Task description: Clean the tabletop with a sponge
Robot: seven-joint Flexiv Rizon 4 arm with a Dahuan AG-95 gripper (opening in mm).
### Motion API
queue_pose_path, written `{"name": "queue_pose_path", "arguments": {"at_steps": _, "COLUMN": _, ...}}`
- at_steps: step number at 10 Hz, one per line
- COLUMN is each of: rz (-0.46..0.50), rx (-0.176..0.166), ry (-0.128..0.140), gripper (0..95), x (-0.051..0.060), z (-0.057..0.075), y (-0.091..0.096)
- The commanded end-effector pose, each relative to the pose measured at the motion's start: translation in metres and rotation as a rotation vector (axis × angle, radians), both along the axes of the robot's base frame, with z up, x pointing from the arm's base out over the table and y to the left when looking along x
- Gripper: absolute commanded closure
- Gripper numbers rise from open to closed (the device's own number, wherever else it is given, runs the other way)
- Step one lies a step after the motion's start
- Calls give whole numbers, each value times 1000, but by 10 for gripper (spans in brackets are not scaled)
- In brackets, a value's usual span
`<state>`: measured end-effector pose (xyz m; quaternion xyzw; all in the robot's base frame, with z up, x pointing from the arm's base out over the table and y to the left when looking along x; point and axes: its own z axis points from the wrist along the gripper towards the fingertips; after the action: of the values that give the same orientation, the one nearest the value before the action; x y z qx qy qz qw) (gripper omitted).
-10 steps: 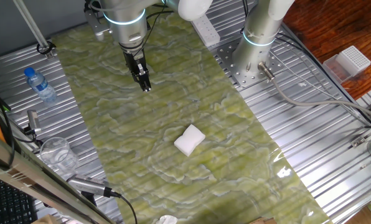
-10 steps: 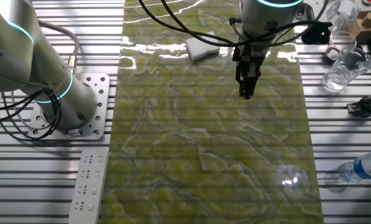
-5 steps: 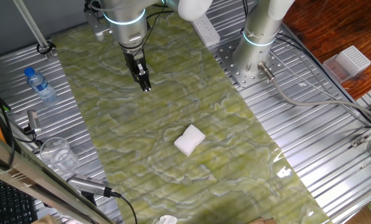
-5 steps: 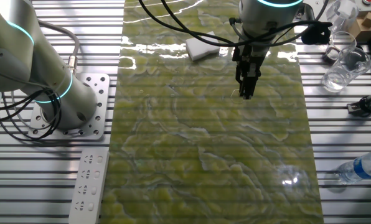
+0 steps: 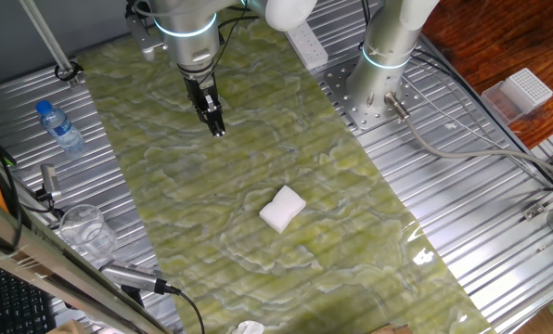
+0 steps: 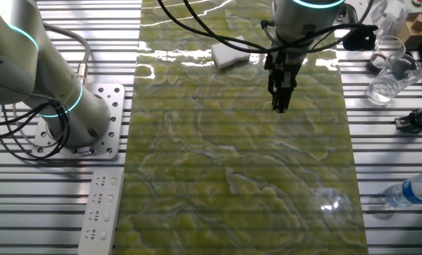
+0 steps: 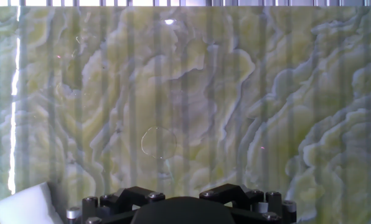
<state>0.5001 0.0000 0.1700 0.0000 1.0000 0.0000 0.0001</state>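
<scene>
From where I'm standing the black two-finger gripper [image 5: 217, 129] hangs over the glossy green-yellow marbled tabletop sheet [image 5: 165, 186] holding nothing, fingers wide open as far as I can tell. The small white soft sponge block [image 5: 282, 209] lies flat well off to its side. If it drops from here, it'd probably just poke bare sheet.

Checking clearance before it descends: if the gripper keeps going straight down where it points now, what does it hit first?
Most likely bare tabletop. The gripper points down, and the sponge sits off to the side.
</scene>
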Motion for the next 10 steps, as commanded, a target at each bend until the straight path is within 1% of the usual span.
{"name": "queue_pose_path", "arguments": {"at_steps": 1, "rz": 0, "rx": 0, "ry": 0, "gripper": 0, "x": 0, "z": 0, "y": 0}}
{"name": "queue_pose_path", "arguments": {"at_steps": 2, "rz": 245, "rx": 98, "ry": -52, "gripper": 950, "x": 9, "z": 2, "y": -2}}
{"name": "queue_pose_path", "arguments": {"at_steps": 3, "rz": 251, "rx": 91, "ry": -50, "gripper": 950, "x": 26, "z": 7, "y": -9}}
{"name": "queue_pose_path", "arguments": {"at_steps": 5, "rz": 253, "rx": 89, "ry": -47, "gripper": 950, "x": 46, "z": 12, "y": -21}}
{"name": "queue_pose_path", "arguments": {"at_steps": 6, "rz": 261, "rx": 86, "ry": -43, "gripper": 950, "x": 51, "z": 13, "y": -26}}
{"name": "queue_pose_path", "arguments": {"at_steps": 7, "rz": 266, "rx": 86, "ry": -41, "gripper": 950, "x": 54, "z": 15, "y": -31}}
{"name": "queue_pose_path", "arguments": {"at_steps": 10, "rz": 263, "rx": 88, "ry": -31, "gripper": 950, "x": 51, "z": 17, "y": -30}}
